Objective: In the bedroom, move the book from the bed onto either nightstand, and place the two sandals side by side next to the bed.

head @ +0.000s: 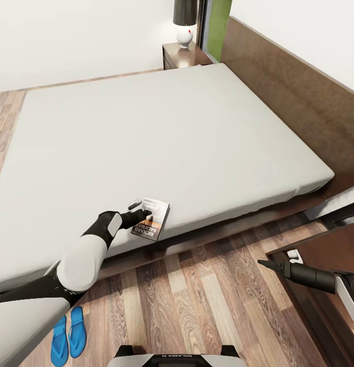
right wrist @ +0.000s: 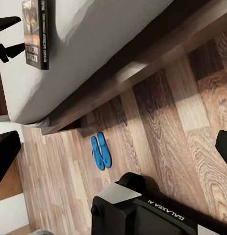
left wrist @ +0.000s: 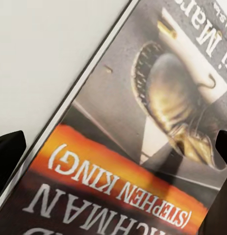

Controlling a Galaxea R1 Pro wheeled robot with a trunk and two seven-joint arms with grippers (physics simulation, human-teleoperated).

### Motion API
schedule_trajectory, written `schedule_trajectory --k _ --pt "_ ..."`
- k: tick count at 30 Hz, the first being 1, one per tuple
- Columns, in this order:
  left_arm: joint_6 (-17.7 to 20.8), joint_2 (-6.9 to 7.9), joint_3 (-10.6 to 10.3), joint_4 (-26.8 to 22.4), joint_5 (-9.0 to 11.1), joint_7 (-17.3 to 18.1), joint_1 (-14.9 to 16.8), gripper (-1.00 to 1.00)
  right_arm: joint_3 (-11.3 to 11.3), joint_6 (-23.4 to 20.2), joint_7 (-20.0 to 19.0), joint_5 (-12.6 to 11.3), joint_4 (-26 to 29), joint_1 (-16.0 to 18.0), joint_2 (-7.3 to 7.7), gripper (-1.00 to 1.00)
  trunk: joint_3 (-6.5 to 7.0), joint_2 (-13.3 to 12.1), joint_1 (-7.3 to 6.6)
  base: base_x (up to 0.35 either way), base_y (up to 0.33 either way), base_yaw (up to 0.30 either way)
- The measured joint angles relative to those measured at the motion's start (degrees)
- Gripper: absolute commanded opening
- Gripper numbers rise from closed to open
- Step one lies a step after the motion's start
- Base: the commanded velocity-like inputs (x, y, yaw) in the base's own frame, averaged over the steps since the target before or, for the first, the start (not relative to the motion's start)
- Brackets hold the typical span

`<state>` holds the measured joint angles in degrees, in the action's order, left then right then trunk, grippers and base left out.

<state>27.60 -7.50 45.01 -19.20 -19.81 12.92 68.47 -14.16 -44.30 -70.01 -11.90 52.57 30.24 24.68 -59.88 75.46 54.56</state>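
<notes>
The book (head: 152,220) lies flat on the grey mattress of the bed (head: 161,132), close to its front edge. Its orange band and white lettering show close up in the left wrist view (left wrist: 138,147). My left gripper (head: 138,210) is open right over the book's near end, with a dark finger (left wrist: 8,154) on each side of the cover and nothing held. Both blue sandals (head: 69,334) lie side by side on the plank floor by the bed's front side (right wrist: 101,152). My right gripper (head: 266,264) hangs open over the floor, fingers (right wrist: 5,152) wide apart and empty.
One nightstand (head: 183,56) with a dark-shaded lamp (head: 185,20) stands at the far end of the headboard (head: 294,97). A second dark-brown cabinet top (head: 325,250) is at the lower right, under my right arm. My base (right wrist: 142,210) stands on the floor in front of the bed.
</notes>
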Motion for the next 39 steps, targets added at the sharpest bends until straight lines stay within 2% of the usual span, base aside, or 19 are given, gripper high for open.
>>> schedule_trajectory --k 19,22,27,39 --pt "0.0 0.00 0.1 0.0 0.0 0.0 0.0 1.00 0.0 -0.1 0.0 0.0 0.0 0.0 0.09 1.00 0.00 0.0 0.00 0.000 0.000 -0.006" --pt "-0.1 0.02 -0.1 -0.1 -1.3 -0.3 0.0 1.00 0.0 -0.1 0.0 0.0 0.0 0.0 0.09 1.00 0.10 0.0 -0.01 0.000 0.000 -0.176" --pt "0.0 0.01 0.0 0.0 -0.5 -0.2 0.0 1.00 0.0 -0.1 0.0 0.0 0.0 0.0 0.09 1.00 0.17 0.0 0.00 0.000 0.000 -0.066" --pt "-0.1 0.00 0.0 0.1 -0.4 -0.1 0.0 1.00 0.1 -0.1 0.0 0.0 0.0 0.0 0.09 1.00 0.19 0.0 0.00 0.000 0.000 -0.005"
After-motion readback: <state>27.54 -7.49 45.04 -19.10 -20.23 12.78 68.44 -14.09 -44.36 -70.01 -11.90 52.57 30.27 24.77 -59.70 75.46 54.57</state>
